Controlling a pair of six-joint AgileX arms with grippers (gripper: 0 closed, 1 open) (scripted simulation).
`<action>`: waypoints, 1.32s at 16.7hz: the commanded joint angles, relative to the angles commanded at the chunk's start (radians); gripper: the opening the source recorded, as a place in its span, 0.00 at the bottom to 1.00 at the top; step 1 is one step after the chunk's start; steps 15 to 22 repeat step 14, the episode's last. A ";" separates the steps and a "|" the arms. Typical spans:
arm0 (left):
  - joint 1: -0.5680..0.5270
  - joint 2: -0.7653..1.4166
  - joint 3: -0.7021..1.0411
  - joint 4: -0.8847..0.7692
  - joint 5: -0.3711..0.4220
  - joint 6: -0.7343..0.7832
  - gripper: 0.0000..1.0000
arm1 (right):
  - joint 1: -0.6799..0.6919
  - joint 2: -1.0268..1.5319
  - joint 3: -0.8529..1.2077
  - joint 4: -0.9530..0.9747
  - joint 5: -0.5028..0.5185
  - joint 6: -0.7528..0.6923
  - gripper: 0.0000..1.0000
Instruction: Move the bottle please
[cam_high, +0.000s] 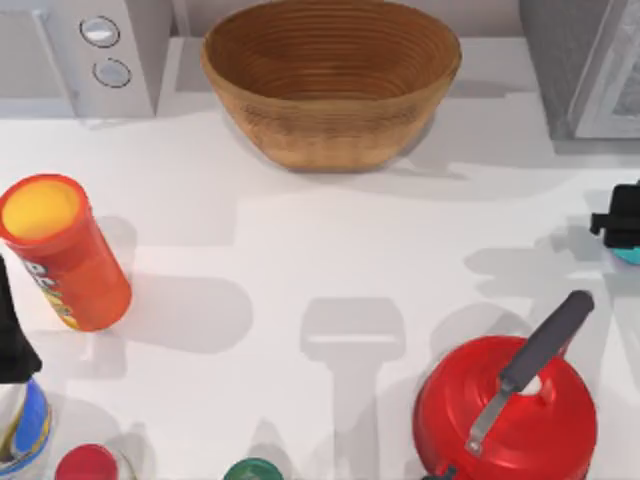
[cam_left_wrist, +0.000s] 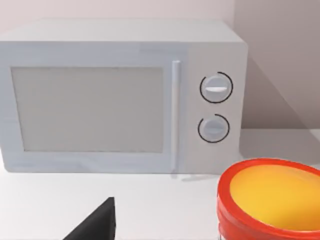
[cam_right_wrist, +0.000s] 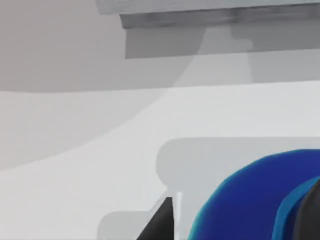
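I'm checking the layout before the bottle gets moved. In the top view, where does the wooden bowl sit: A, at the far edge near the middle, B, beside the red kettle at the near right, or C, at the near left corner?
A: the wooden bowl sits at the far edge near the middle, well apart from the red kettle.

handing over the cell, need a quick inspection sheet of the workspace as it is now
surface: white table, shadows across it
job's things: bottle at the table's right edge, teal body, dark blue shoulder, black cap
clutter: wooden bowl at back centre; orange-red canister at left; red kettle at front right; red lid and green lid at front edge; white-and-blue container at front left
grippers: right gripper over the bottle; left gripper at the left edge
cables: nothing seen
surroundings: microwave at back left
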 joint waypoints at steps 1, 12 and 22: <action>0.000 0.000 0.000 0.000 0.000 0.000 1.00 | 0.000 0.000 0.000 0.000 0.000 0.000 0.45; 0.000 0.000 0.000 0.000 0.000 0.000 1.00 | 0.000 0.000 0.000 0.000 0.000 0.000 1.00; 0.000 0.000 0.000 0.000 0.000 0.000 1.00 | 0.000 0.000 0.000 0.000 0.000 0.000 1.00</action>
